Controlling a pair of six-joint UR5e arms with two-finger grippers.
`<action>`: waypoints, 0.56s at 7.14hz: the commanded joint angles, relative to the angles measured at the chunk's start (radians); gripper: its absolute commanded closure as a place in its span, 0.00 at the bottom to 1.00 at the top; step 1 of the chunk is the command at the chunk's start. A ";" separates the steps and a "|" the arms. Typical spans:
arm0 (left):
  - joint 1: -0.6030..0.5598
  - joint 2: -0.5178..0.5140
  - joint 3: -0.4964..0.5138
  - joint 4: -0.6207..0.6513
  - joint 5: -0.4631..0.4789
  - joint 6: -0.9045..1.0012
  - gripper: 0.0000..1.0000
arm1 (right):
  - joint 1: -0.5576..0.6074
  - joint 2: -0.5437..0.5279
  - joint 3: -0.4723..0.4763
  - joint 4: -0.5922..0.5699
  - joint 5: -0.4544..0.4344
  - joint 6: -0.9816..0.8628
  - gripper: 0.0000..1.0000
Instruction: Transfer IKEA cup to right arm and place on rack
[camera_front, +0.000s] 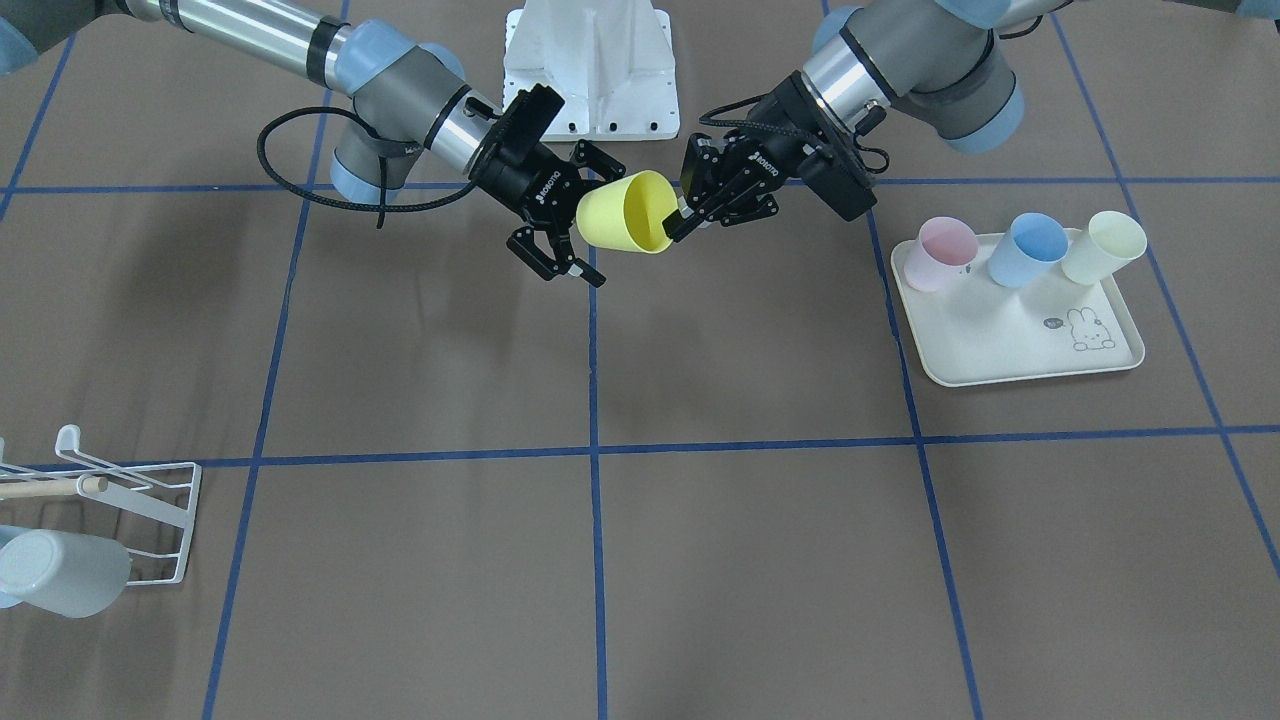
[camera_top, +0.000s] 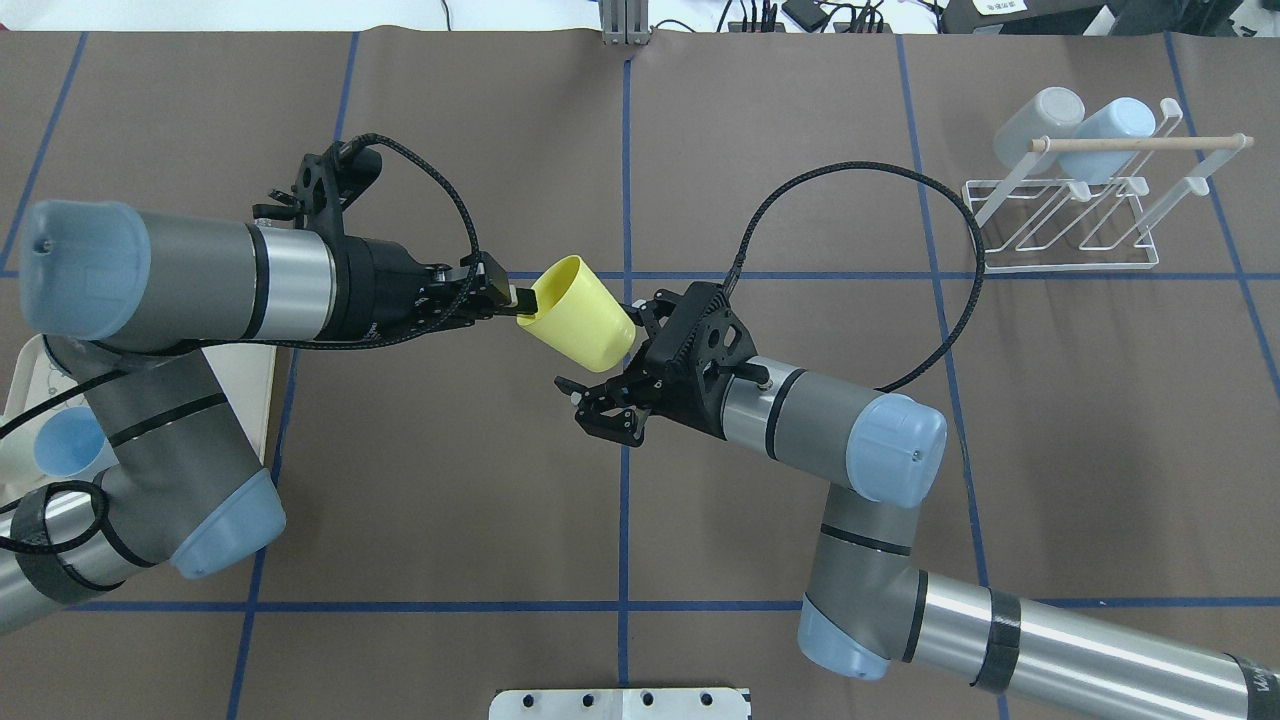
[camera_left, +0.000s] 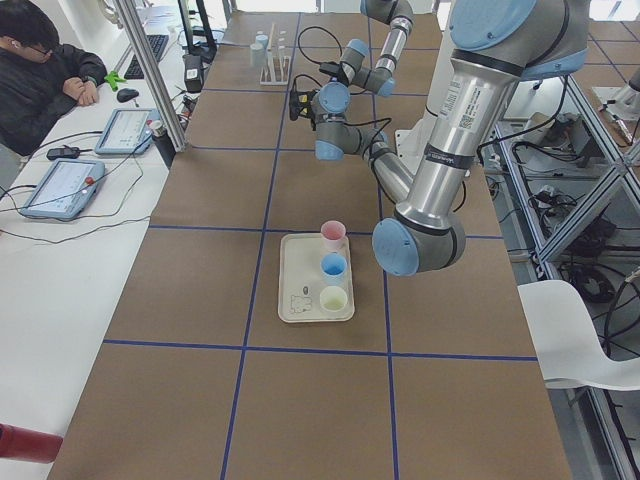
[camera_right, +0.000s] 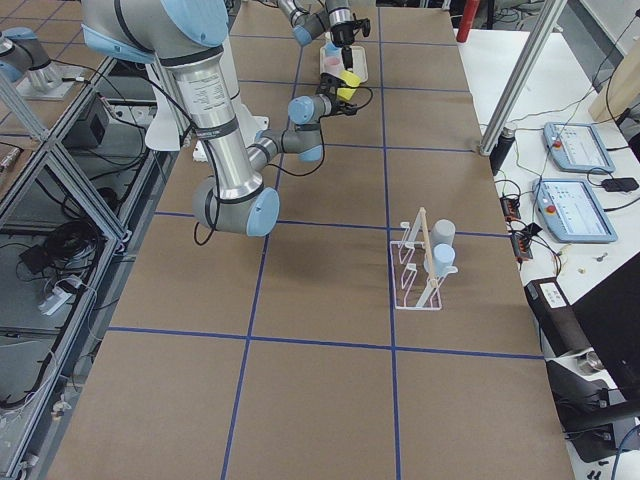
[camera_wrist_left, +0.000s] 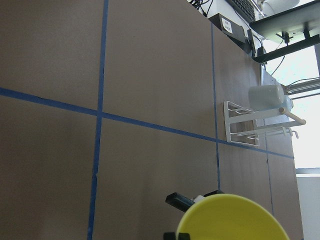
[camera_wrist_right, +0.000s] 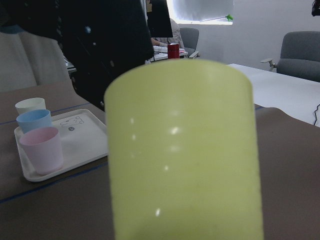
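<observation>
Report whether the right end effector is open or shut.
Open: the right end effector has its fingers spread either side of the yellow cup base.

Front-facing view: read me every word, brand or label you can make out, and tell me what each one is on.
"ROBOTIQ": on the body of the right end effector.
"ROBOTIQ": on the body of the left end effector, which is shut on the yellow cup.
Small mark beside the rabbit print on the tray: too small to read.
No other text shows in this view.
</observation>
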 joint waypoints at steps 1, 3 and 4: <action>0.000 -0.012 0.031 0.000 0.007 0.000 1.00 | 0.000 0.002 0.001 0.001 0.000 0.000 0.02; -0.001 -0.012 0.042 0.000 0.015 0.002 1.00 | 0.000 0.002 0.001 0.001 0.000 0.002 0.03; -0.001 -0.005 0.042 0.000 0.015 0.003 1.00 | 0.000 0.002 0.001 0.001 0.000 0.002 0.04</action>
